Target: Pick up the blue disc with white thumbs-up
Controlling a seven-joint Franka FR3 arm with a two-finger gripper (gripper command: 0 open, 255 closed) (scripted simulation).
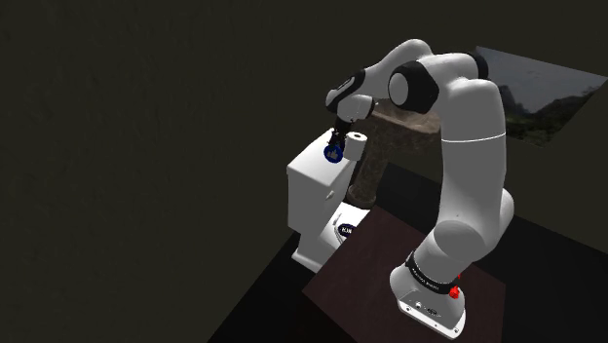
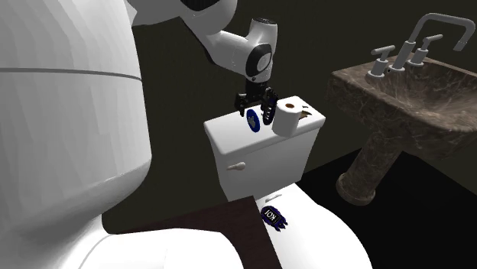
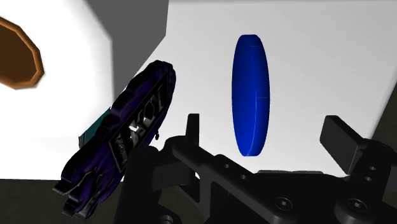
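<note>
Blue disc (image 3: pixel 250 95) edge-on between spread fingers (image 3: pixel 336 137), untouched; at white toilet tank (image 2: pixel 260 145)

Blue disc (image 1: pixel 334 152): flat, round, saturated blue, white thumbs-up on face toward shoulder camera. Stands on edge, roughly upright, at white toilet tank lid (image 2: pixel 229 130), just beside toilet paper roll (image 2: pixel 289 116). Wrist view: edge-on, plain blue rim, between fingers of gripper (image 3: pixel 263 121), gap each side, not clasped. Contact with lid: can't tell.

Glossy white arm (image 1: pixel 475 136), dark joints (image 1: pixel 407 84) (red dots (image 1: pixel 455 289) near base), black pincer (image 2: pixel 255 113).
</note>
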